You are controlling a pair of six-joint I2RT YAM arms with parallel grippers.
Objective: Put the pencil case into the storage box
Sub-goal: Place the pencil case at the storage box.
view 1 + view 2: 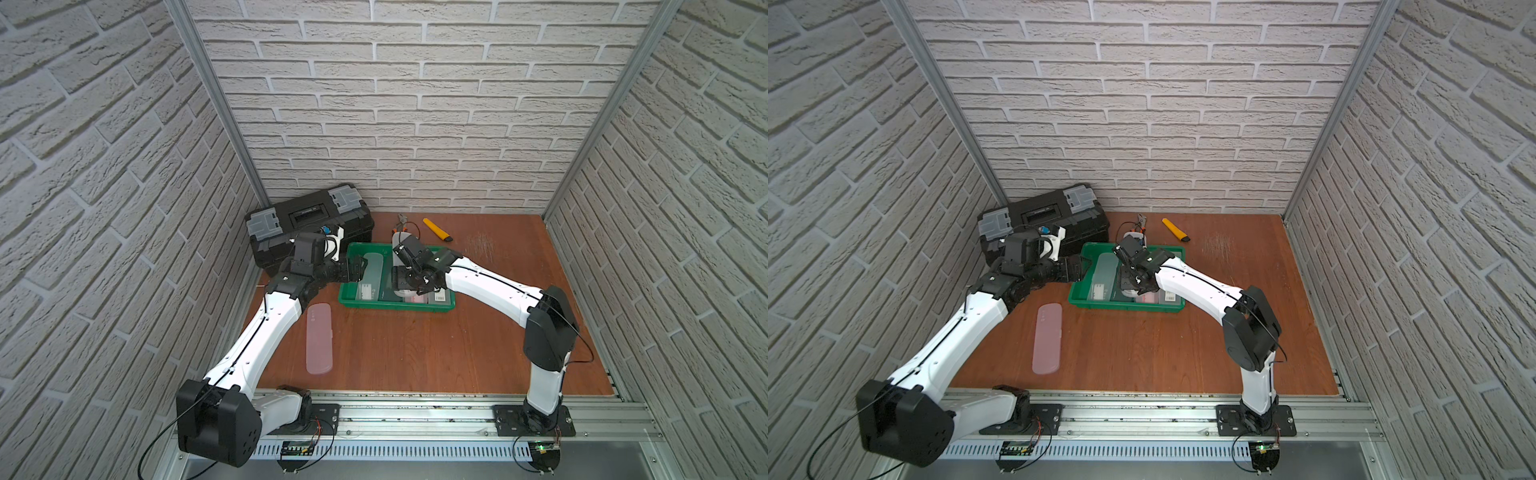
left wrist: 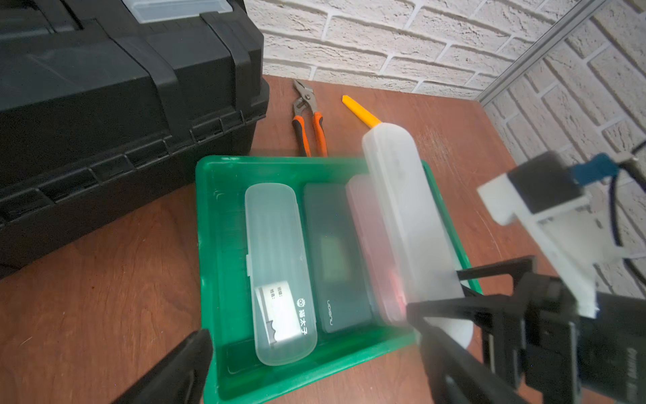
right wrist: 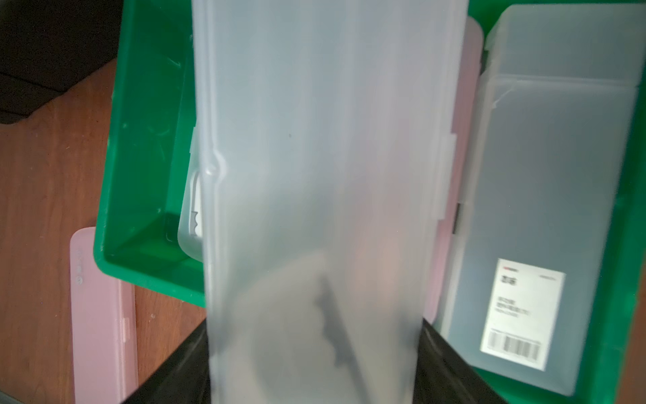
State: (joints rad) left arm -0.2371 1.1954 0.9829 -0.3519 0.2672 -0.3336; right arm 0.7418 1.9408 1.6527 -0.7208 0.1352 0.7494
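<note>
Your right tool point(image 1: 405, 282) clamps the frosted pencil case point(image 2: 402, 210), tilted over the storage box point(image 2: 206, 245); your left tool point(image 1: 358, 268) gapes wide, empty, at its left rim.

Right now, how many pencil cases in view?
6. In the storage box: labelled clear case, dark case, reddish case, barcoded case. The right gripper holds a frosted case over it. A pink case lies on the table. Others may be hidden.

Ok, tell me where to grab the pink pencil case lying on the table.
Take the pink pencil case across its narrow width near mid-length, coming straight down from above. It lies flat on the table, long and slim, with bare wood along both long sides, so both edges are free to pinch.
</note>
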